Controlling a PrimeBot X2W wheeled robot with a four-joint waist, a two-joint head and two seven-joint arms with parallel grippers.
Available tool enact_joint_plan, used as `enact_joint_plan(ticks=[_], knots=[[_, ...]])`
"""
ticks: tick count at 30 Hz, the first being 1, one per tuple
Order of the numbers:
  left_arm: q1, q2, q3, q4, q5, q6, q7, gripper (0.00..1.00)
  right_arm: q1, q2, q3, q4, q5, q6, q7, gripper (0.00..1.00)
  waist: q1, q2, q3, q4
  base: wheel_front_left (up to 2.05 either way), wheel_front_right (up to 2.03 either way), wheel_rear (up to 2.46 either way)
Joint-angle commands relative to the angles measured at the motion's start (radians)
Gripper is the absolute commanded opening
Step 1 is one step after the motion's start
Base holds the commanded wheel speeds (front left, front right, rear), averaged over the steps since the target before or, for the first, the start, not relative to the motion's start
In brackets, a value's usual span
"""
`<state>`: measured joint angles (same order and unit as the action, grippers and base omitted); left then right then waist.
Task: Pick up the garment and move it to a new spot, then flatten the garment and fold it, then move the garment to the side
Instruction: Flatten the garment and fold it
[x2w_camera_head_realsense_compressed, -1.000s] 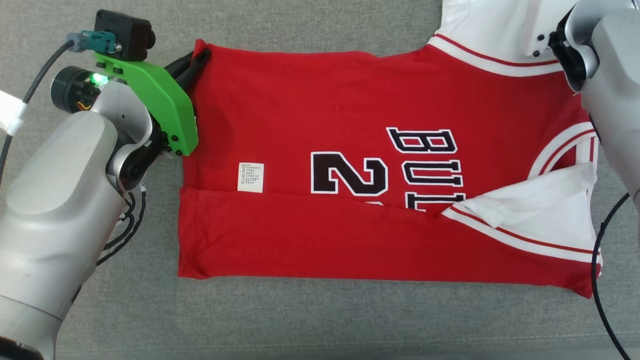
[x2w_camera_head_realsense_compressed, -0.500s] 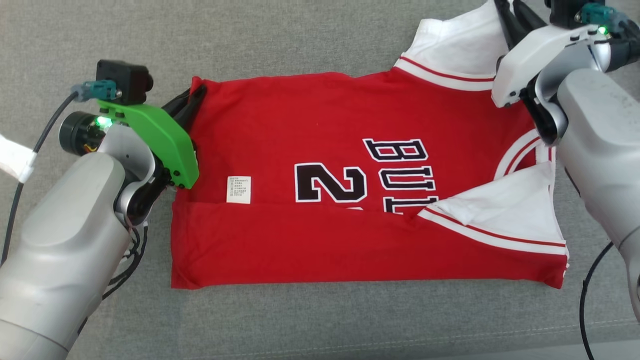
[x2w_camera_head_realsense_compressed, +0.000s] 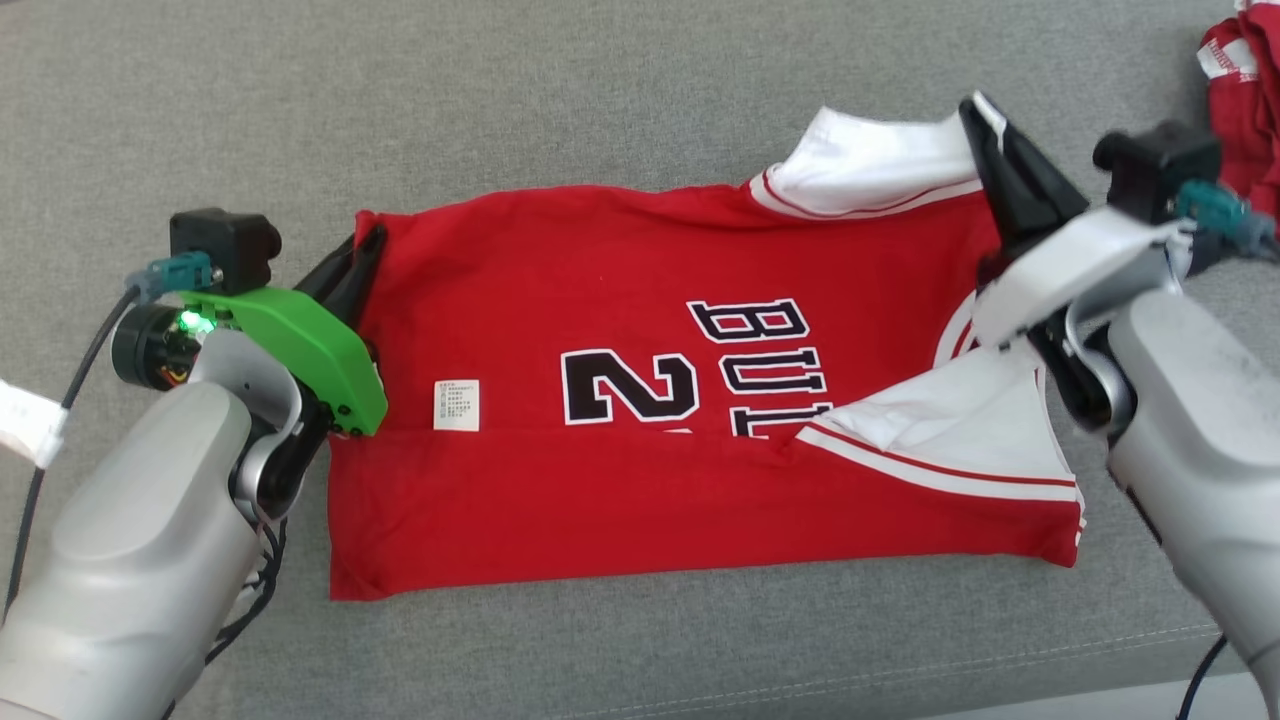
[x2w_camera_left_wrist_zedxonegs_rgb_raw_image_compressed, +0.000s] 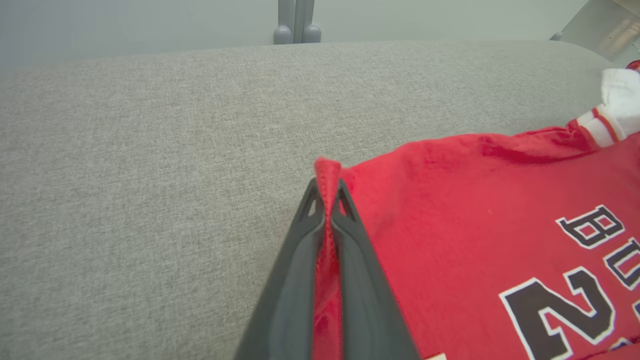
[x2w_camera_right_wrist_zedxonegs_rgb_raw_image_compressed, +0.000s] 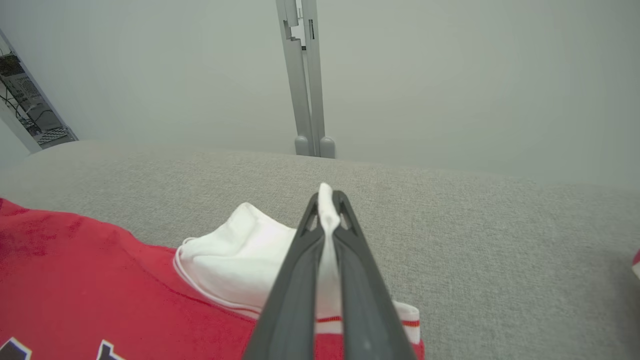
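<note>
Though framing shifted, garment (x2w_camera_head_realsense_compressed: 640, 250) seemingly stays pinched.

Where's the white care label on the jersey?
Head view: the care label lies on the left of the jersey, between the left wrist's green bracket and the black 2.

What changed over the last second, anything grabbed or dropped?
Mostly the head camera moved: the scene slid down-left, bringing the right claw, shut on the white sleeve, and another red garment into view. No new grab or release visible. The left claw stays pinched on the jersey corner; near edge stays folded over.
</note>
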<state>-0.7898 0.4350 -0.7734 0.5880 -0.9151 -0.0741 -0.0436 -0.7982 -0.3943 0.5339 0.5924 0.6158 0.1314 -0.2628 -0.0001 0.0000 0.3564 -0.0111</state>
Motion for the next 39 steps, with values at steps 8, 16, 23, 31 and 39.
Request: enact_joint_plan(ticks=[8,16,23,31,39], knots=[[0.085,0.002,0.021,-0.003,-0.015,0.024,-0.083,0.0,0.238,0.022,-0.136,-0.168,-0.054,-0.002,-0.002,0.0,0.0001,0.0,-0.055,-0.007,0.0,0.0,0.0],[0.162,0.008,0.023,-0.022,-0.009,0.041,-0.154,0.0,0.399,0.053,-0.211,-0.261,-0.073,-0.002,0.007,0.0,0.0001,0.0,-0.087,-0.005,0.0,0.0,0.0],[0.237,-0.011,0.038,-0.051,-0.018,0.063,-0.196,0.0,0.538,0.089,-0.286,-0.333,-0.086,-0.002,0.029,0.0,0.0001,0.0,-0.109,0.003,0.0,0.0,0.0],[0.315,-0.041,0.075,-0.06,-0.011,0.086,-0.218,0.86,0.601,0.115,-0.324,-0.328,-0.1,-0.002,0.06,1.0,0.0001,0.0,-0.137,-0.003,0.0,0.0,0.0],[0.418,-0.061,0.235,-0.156,0.074,0.124,-0.221,1.0,0.61,0.118,-0.362,-0.336,-0.078,-0.002,0.05,1.0,0.0001,0.0,-0.159,0.001,0.0,0.0,0.0]])
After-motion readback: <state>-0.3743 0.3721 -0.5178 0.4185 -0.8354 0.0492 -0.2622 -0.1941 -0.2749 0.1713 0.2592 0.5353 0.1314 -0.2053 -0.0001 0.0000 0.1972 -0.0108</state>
